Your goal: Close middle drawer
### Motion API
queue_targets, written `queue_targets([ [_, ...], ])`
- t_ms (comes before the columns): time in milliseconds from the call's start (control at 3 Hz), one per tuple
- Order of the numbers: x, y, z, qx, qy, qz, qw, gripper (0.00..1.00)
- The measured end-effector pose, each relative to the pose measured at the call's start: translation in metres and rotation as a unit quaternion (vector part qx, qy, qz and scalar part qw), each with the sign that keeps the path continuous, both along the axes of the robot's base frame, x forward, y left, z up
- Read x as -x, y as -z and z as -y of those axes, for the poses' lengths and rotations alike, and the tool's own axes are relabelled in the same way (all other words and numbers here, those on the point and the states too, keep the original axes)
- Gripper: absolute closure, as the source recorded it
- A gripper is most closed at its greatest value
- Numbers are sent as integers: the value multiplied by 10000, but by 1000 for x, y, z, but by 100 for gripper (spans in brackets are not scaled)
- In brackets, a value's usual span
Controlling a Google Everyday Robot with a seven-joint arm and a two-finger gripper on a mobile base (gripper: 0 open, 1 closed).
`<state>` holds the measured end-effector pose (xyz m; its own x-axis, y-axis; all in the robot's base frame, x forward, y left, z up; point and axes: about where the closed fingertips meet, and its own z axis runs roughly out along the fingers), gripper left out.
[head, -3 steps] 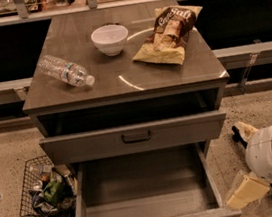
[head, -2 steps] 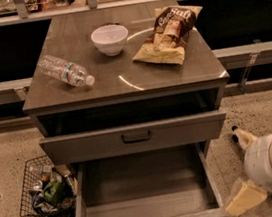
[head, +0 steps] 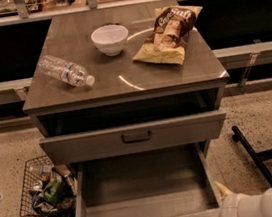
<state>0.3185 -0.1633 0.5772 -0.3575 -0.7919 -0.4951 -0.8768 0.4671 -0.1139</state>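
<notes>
Two drawers (head: 139,201), one bowl (head: 110,38), one bottle (head: 65,71), one chip bag (head: 168,35), one basket (head: 24,197), jaws at bottom right.

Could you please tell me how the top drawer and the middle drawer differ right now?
The top drawer is out only slightly; the middle drawer is pulled far out, its tray exposed. The top drawer's handle shows; the middle drawer's does not. Both are grey-brown. The gripper sits by the middle drawer's right front corner.

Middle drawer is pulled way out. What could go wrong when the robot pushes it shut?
The gripper sits at the middle drawer's right front corner, so an off-centre push might skew or jam it. A hard slam could roll the water bottle lying on its side on the cabinet top.
</notes>
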Motion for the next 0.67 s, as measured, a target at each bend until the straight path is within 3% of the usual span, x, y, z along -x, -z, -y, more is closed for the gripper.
queue_targets([
  [333,1,33,-20,-102,-193,8,9998,25],
  [667,8,67,-47,-188,-544,-86,9983,57],
])
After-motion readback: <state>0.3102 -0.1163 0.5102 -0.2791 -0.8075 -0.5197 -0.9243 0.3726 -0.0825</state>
